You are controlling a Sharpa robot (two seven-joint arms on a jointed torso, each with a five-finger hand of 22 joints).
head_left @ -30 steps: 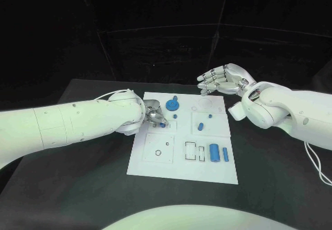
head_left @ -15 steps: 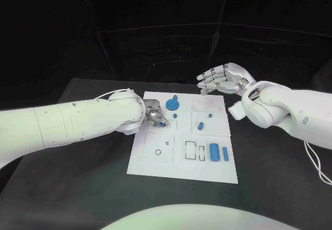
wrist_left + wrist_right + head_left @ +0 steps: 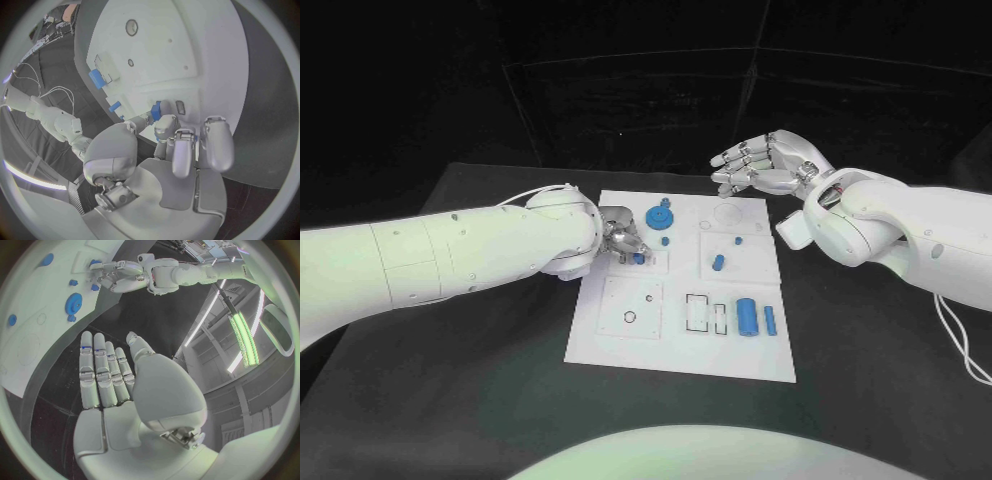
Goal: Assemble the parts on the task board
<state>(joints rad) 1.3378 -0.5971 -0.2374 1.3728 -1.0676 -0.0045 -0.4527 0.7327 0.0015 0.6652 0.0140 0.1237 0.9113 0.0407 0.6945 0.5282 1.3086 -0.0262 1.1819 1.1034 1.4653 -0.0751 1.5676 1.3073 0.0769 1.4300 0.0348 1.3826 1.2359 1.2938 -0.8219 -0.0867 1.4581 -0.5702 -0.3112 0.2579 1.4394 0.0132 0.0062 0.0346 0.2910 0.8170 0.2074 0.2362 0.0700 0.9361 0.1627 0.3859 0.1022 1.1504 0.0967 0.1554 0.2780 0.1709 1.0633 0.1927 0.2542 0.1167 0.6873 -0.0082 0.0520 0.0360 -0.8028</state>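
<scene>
The right silver many-fingered hand (image 3: 109,377) is held part open, its fingers curled and side by side, holding nothing. Beyond it lies the white task board plate (image 3: 37,320) with a blue gear-shaped part (image 3: 74,303). The left hand (image 3: 119,277) is held over the board.

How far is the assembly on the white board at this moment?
Early stage. In hand: the left hand pinches a small blue part at the task board. The right hand hovers part open, holding nothing. Left: the blue gear and two blue cylinders lie loose.
</scene>
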